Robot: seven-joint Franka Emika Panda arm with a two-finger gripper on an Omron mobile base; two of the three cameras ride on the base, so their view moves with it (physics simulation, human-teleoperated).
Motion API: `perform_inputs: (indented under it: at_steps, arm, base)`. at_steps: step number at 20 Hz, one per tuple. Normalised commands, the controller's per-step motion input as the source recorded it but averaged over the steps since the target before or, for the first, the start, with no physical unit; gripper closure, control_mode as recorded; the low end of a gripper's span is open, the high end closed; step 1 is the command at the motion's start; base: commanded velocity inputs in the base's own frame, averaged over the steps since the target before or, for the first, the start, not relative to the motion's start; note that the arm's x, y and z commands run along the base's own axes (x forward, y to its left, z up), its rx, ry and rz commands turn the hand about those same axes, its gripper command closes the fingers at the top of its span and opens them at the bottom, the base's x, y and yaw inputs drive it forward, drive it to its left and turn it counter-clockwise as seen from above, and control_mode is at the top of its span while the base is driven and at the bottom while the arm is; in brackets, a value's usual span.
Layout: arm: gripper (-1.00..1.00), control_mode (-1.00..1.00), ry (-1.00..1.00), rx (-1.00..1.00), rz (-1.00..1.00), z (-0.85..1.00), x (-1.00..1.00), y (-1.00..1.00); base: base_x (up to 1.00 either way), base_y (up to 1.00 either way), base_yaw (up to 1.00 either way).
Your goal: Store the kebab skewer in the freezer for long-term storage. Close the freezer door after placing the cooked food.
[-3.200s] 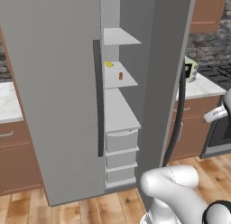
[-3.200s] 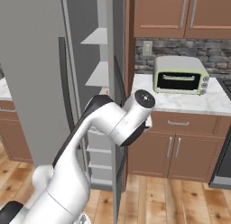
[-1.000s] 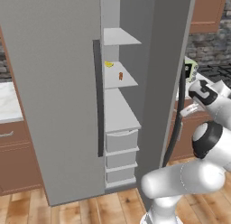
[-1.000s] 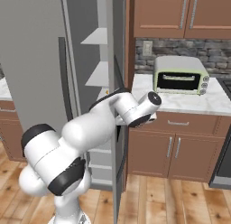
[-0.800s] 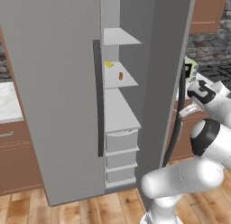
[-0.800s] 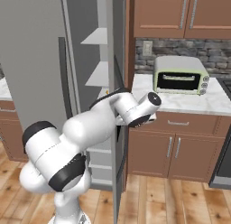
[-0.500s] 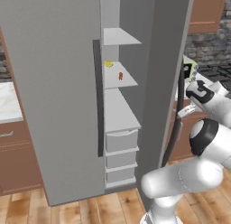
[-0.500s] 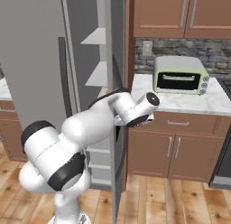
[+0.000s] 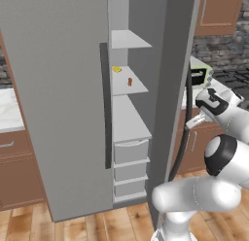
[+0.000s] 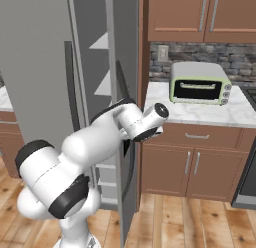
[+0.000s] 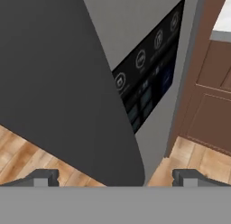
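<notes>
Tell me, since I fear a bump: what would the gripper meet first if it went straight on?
Likely the dark handle of the freezer door, right ahead of the open gripper; depth is unclear.

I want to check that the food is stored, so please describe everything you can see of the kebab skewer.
The kebab skewer appears in the left base view as a very small reddish-brown and orange piece. It rests on the middle grey shelf inside the open freezer, toward the front, apart from a small yellow item on the same shelf. Nothing else touches it. Its stick and single chunks are too small to tell apart, and I cannot tell whether it stands or lies.
</notes>
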Motion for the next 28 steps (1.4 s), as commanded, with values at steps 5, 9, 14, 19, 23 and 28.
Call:
perform_inputs:
  at_steps: [5,9,14,19,23,28]
  arm:
    - [-1.0,-1.0,-0.01,0.0,0.0,0.0,0.0,0.65]
    - [-1.0,-1.0,-0.02,0.0,0.0,0.0,0.0,0.71]
    - [-1.0,-1.0,0.0,0.0,0.0,0.0,0.1,0.68]
    - [-1.0,-1.0,0.0,0.0,-0.01,0.0,0.27,0.63]
    - [-1.0,-1.0,0.0,0.0,-0.03,0.0,0.36,0.51]
    - [-1.0,-1.0,0.0,0.0,-0.02,0.0,0.44,0.27]
  base:
    - [0.0,0.0,0.0]
    - [0.0,0.0,0.0]
    - [0.0,0.0,0.0]
    - [0.0,0.0,0.0]
    - [0.0,0.0,0.0]
    - [0.0,0.0,0.0]
